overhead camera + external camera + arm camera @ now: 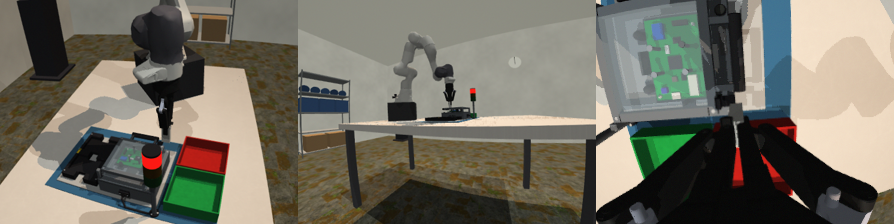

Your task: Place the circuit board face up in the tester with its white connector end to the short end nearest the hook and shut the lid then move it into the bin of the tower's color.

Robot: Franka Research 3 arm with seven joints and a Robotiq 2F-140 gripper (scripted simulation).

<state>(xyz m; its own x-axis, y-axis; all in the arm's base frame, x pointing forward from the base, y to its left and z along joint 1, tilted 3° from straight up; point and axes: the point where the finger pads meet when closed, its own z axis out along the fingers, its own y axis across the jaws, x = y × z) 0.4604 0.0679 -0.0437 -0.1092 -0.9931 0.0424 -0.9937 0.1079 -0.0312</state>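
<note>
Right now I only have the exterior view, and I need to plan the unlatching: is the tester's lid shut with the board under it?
Observer: Yes. From the top, the green circuit board lies under the shut clear lid of the dark grey tester.
Operator: Where is the claw?
Observer: In the wrist view the black claw, shut and holding nothing, points down just past the end of the lid's black handle.
Operator: Which bin is nearer to it?
Observer: The red square bin. The green square bin stands beyond it, on the side away from the arm's base.
</note>
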